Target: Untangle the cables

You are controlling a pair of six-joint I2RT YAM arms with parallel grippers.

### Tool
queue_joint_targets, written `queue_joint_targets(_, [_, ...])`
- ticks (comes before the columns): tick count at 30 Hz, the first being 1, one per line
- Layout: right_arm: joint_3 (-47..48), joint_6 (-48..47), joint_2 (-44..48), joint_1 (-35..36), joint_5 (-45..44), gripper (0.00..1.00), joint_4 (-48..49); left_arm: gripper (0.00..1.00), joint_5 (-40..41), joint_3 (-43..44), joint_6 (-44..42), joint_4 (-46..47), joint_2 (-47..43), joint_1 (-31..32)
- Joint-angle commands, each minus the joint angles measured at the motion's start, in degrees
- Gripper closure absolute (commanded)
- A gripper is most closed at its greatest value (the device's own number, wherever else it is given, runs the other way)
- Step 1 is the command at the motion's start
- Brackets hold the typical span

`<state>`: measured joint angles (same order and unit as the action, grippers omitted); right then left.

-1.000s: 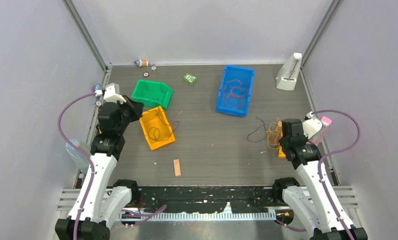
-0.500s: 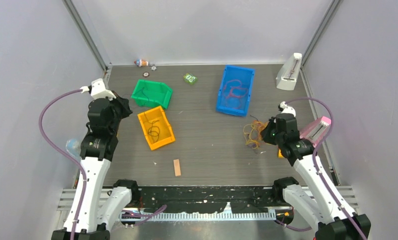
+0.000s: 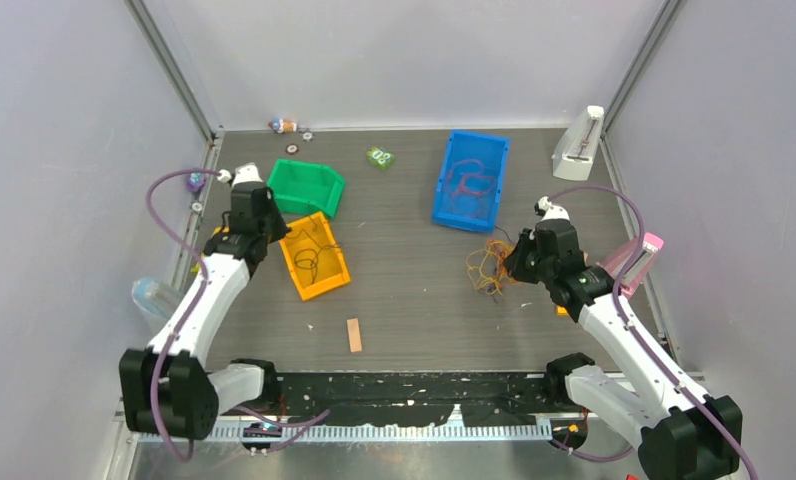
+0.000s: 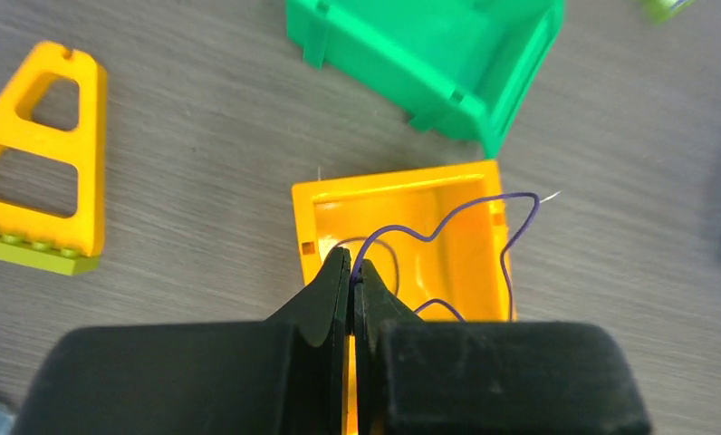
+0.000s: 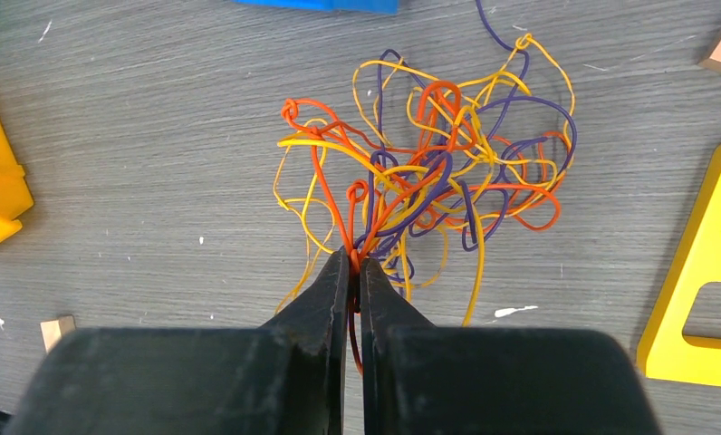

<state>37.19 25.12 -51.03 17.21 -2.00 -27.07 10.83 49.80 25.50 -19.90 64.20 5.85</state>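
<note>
Right fingers (image 5: 331, 292) pinch shut on tangled cables (image 5: 429, 154) just ahead; pulling could tighten knots. Left fingers (image 4: 334, 292) clamp one purple wire (image 4: 425, 236).

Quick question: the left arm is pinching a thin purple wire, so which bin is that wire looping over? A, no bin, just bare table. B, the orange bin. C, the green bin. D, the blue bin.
B: in the left wrist view the left jaws are shut on the purple wire, and its loops hang over the open orange bin right beneath them.
</note>
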Motion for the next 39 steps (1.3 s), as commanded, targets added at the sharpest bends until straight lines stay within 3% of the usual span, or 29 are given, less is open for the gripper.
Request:
queue_joint_targets(1, [1.28,-0.56,0.5,0.41,1.11,0.95,4.0,1.0,9.94,3.93,-1.36,-2.02,8.9,3.96])
queue_joint_targets(7, [1.01,-0.55,0.2,0.42,1.14,0.95,4.27,1.0,21.63,8.56,-7.38,-8.81,17.16,9.69])
queue_joint_targets(10, [0.96,-0.56,-0.32,0.45,1.12,0.94,4.57,1.0,22.79,10.26,-9.91,-10.34,19.45,11.22])
queue_joint_targets(16, [1.19,-0.61,-1.95,0.45,1.12,0.95,5.26,1.0,19.91,22.06,-12.04,-21.54,33.85,12.39])
queue_joint_targets(22, [0.96,-0.73,-2.37,0.38,1.17,0.95,5.23,0.99,13.82,23.76,-12.66,-20.92,38.19,12.24])
queue_joint_targets(25, [0.98,-0.82,-3.02,0.39,1.13,0.95,5.11,0.9,14.3,23.82,-11.74,-21.78,37.54,12.0])
queue_joint_targets(28, [1.11,-1.04,-3.33,0.39,1.13,0.95,5.1,0.65,12.51,21.14,-10.91,-19.6,32.37,11.94])
queue_joint_targets(30, [1.28,-1.24,-3.49,0.43,1.12,0.95,4.99,0.55,11.95,19.47,-10.27,-18.45,27.55,11.91])
queue_joint_targets(39, [1.88,-1.48,-4.2,0.37,2.66,0.95,4.98,0.47,9.52,22.77,-9.25,-24.96,19.05,11.29])
